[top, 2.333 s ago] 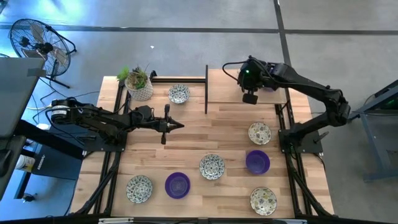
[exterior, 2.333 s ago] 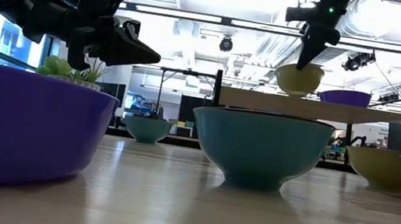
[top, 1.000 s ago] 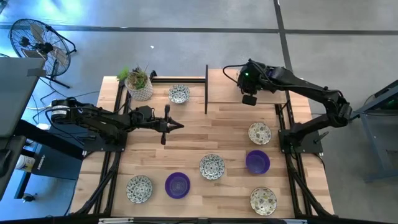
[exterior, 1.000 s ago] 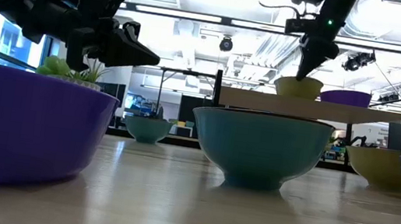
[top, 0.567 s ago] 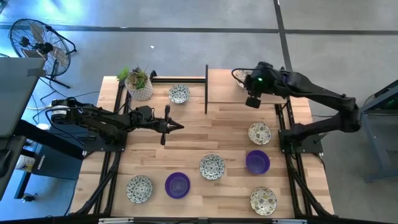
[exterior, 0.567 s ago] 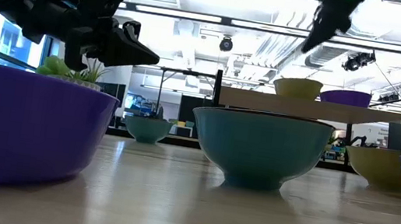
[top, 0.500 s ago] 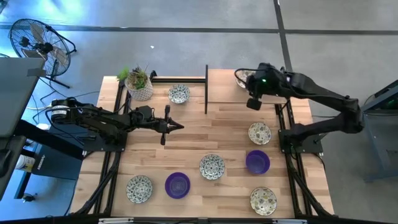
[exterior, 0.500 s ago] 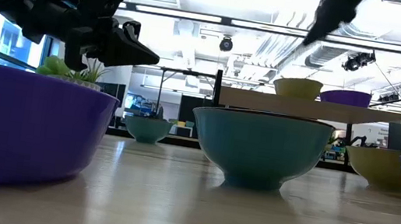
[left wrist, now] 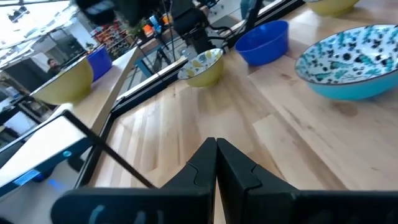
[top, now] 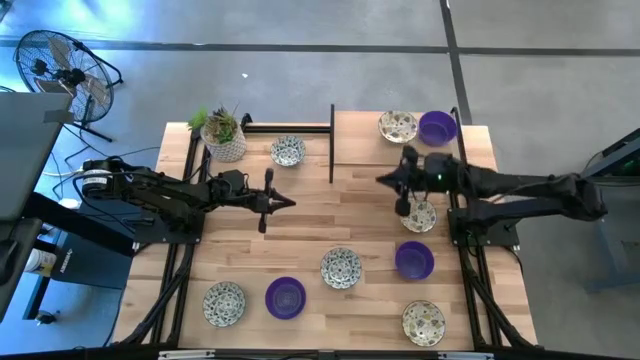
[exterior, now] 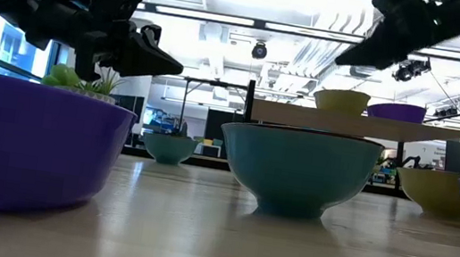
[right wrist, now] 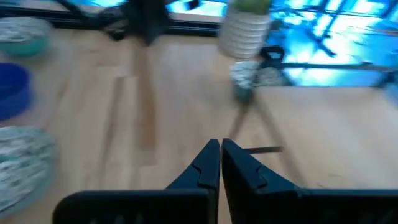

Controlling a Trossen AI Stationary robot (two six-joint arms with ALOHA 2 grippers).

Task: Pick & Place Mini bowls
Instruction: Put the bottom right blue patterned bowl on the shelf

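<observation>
This is a robotics lab or industrial workshop hall, not a home. The wooden desk [top: 300, 225] sits on a black metal frame on a bare grey concrete floor [top: 300, 70], with a standing fan [top: 55, 65] beside it and two dark robot arms mounted at its sides. Beyond the desk, the low view shows a high white ceiling with long strip lights [exterior: 227, 18], exposed ducts and a hanging camera [exterior: 260, 50], and shelving and equipment fill the open room behind.

Speckled bowl [top: 421, 217] partly under right arm [top: 500, 186]
</observation>
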